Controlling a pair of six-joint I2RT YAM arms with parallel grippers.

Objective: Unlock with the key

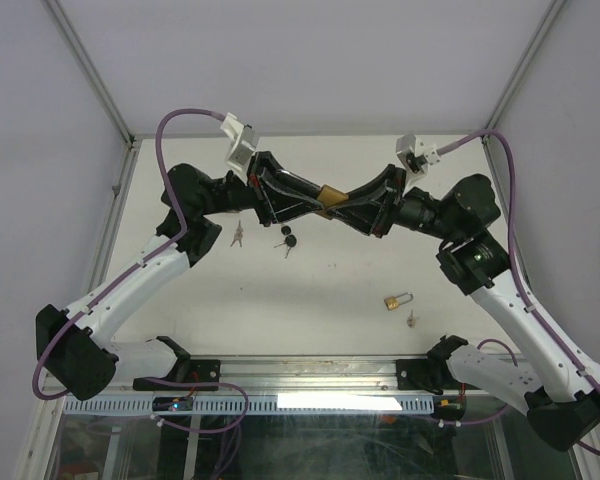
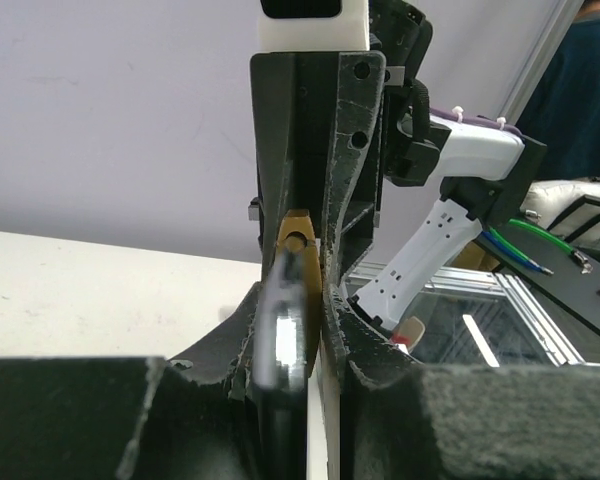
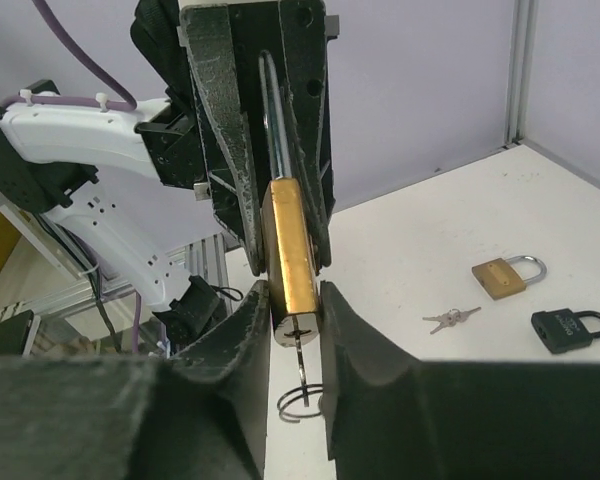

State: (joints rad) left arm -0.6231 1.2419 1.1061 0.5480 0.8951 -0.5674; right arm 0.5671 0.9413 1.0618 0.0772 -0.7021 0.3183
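1. While the left gripper is clamping the brass-bodied padlock with a steel shackle by its upper half, jaws drawn narrow on it, the lock is hanging in mid-air between the two arms, shackle pointing toward the left arm.
2. Right gripper: fingers are standing close on either side of the padlock's lower end. Whether the pads are pinching anything, I cannot tell.
3. Small steel key on a wire ring: it is sitting in the keyway at the padlock's underside, ring dangling just below.
4. Handling note, as a judgement: the right fingers should be gripping the key's head rather than the padlock's body. They should be turning about the key's own axis while the left gripper is resisting the twist. Any sideways push risks bending the key or slipping the lock.
5. Spares lying on the white tabletop, well apart from the padlock: a second brass padlock, loose keys, a black padlock.
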